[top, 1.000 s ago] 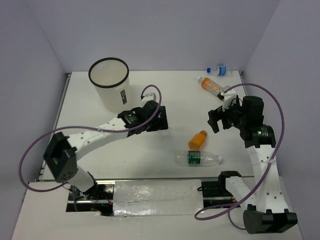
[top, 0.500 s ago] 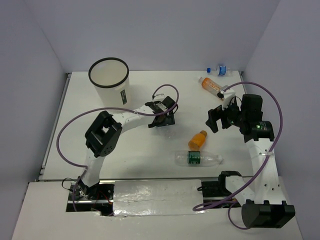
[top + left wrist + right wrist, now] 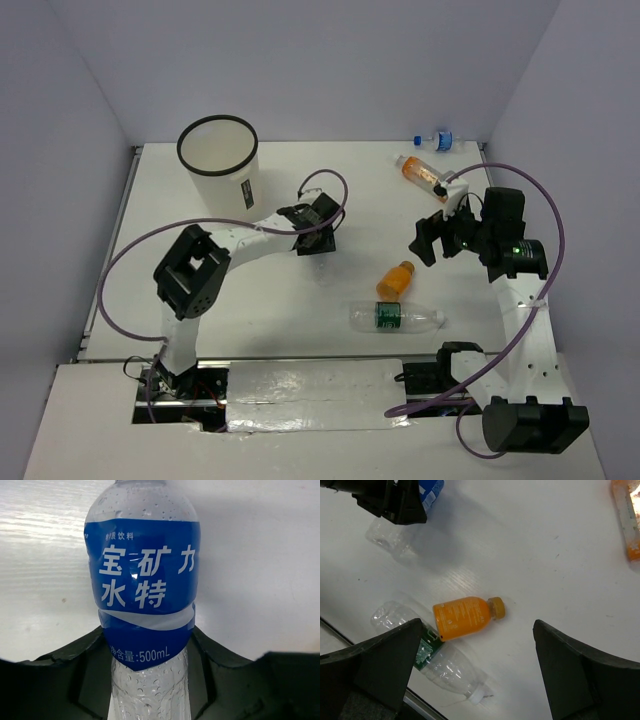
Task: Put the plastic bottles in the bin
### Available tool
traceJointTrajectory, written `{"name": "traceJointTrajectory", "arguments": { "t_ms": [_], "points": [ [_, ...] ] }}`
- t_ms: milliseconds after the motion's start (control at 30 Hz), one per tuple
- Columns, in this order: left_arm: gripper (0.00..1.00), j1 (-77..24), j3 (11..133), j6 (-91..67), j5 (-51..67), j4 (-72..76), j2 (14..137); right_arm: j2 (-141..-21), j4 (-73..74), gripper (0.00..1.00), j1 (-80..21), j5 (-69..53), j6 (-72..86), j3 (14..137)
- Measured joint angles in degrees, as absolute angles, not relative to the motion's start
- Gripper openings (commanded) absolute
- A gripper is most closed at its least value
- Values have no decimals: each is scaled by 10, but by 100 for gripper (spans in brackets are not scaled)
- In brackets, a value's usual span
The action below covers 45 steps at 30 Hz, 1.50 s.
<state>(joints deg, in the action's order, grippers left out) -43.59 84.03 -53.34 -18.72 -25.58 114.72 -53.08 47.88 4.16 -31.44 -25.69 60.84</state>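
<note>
**Top view.** The bin (image 3: 226,192) stands upright at the far left of the table (image 3: 250,300), mouth open.
- The left gripper (image 3: 318,236) is low over the table, right of the bin and a little nearer the arm bases. From here its jaw state can't be read.
- The right gripper (image 3: 428,240) is much further right of the bin, raised, jaws apart.
- The near orange bottle (image 3: 395,279) lies on its side, right of the bin and nearer the bases.
- The green-label bottle (image 3: 395,316) lies on its side just beyond that one from the bin, close to it. I can't tell if the two touch.
- The far orange bottle (image 3: 422,172) lies at about the bin's depth, near the right edge of the table.
- The tiny blue-capped bottle (image 3: 436,141) lies just behind it, in the back right corner.
- All four of these bottles are outside the bin.

**Left wrist.** The left gripper (image 3: 148,635) is clamped on the blue-label bottle (image 3: 142,580). One dark finger (image 3: 90,655) presses each side of the clear body, at the lower edge of the label. The bottle lies lengthwise over the white table.

**Right wrist.** The right gripper (image 3: 477,630) has its jaws wide apart with nothing between them, above the table.
- The near orange bottle (image 3: 465,616) lies directly beneath the gap.
- The green-label bottle (image 3: 435,657) lies just beside it, partly hidden by one finger.
- At the top left the left gripper (image 3: 395,500) covers the blue-label bottle (image 3: 385,532), leaving its clear end and a strip of label showing.
- The far orange bottle (image 3: 627,520) is cut off by the top right edge.
</note>
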Motion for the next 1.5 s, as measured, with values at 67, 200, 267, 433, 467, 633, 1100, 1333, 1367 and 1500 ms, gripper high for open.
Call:
{"name": "traceJointTrajectory", "arguments": {
  "t_ms": [67,200,267,433,467,633,1100,1333,1367,1500],
  "points": [
    [10,-436,821,-516,-182,-256,1112,-531,482,94,42,-329,-265,609],
    [7,-435,814,-454,-178,-244,995,-531,506,88,42,-387,-310,609],
    [5,-430,823,-417,-176,-236,926,-531,523,88,42,-423,-340,609],
    [6,-353,876,-337,-146,-195,801,-529,537,88,42,-490,-386,609],
    [7,-322,878,-324,-139,-182,784,-528,537,88,42,-500,-391,609],
    [6,-174,886,-270,-116,-143,768,-538,542,88,38,-532,-416,612],
    [7,-83,911,-180,-97,-19,963,-569,542,92,-8,-557,-421,617],
    [73,-76,886,-181,-78,41,973,-569,558,94,-58,-547,-454,582],
    [77,-76,876,-182,-77,47,973,-569,563,94,-67,-542,-462,574],
    [90,-76,838,-181,-76,50,973,-580,586,96,-108,-514,-488,558]
  ]
}}
